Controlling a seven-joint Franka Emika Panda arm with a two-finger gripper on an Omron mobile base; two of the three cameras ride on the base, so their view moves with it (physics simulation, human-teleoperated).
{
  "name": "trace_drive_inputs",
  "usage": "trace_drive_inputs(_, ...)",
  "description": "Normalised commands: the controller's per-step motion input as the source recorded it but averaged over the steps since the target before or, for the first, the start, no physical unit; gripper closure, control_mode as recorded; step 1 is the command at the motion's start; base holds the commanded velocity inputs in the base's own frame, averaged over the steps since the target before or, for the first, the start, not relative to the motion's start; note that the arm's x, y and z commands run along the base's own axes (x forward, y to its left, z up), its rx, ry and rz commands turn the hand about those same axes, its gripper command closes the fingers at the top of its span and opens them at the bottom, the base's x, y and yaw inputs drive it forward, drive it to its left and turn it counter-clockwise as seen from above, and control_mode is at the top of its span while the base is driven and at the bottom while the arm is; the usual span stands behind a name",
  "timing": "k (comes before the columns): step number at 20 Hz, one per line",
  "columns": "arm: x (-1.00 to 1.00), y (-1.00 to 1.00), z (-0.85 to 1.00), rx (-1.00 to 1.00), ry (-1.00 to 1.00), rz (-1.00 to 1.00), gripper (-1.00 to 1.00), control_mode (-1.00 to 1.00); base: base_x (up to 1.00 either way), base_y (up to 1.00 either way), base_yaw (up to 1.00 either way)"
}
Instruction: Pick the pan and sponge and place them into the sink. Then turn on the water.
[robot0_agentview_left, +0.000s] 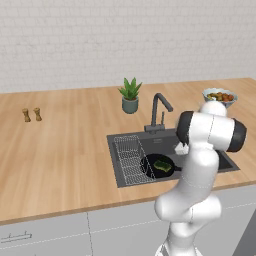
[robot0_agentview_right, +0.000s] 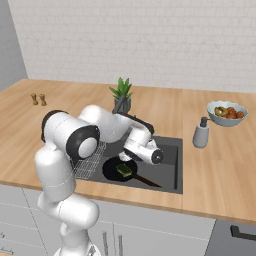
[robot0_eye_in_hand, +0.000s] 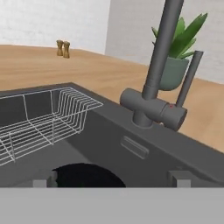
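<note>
Gripper (robot0_eye_in_hand: 112, 179) jaws spread wide, pinching nothing, above the sink (robot0_agentview_left: 200, 137) and aimed at the faucet (robot0_eye_in_hand: 153, 94). Left of the faucet sits the wire rack (robot0_agentview_left: 129, 159); right of the rack, the pan (robot0_agentview_left: 157, 166) carries the sponge (robot0_agentview_left: 162, 165). No water runs. The faucet's stiff lever (robot0_eye_in_hand: 188, 83) probably needs a nudge near its tip.

wooden counter (robot0_agentview_left: 65, 150), potted plant (robot0_agentview_left: 130, 95), fruit bowl (robot0_agentview_left: 220, 96)
</note>
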Motion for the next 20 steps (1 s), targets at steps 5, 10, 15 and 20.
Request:
trace_drive_inputs(5, 0.0, 0.0, 0.44, 0.02, -0.04, -0.15, -1.0, -1.0, 0.0, 0.0, 0.0)
trace_drive_inputs(10, 0.0, 0.0, 0.41, 0.09, 0.0, -0.06, -1.0, -1.0, 0.0, 0.0, 0.0)
trace_drive_inputs(15, 0.0, -0.11, 0.39, 0.06, -0.02, 0.0, -1.0, -1.0, 0.0, 0.0, 0.0)
trace_drive_inputs(20, 0.0, -0.16, 0.27, 0.09, -0.09, 0.0, -1.0, -1.0, 0.0, 0.0, 0.0)
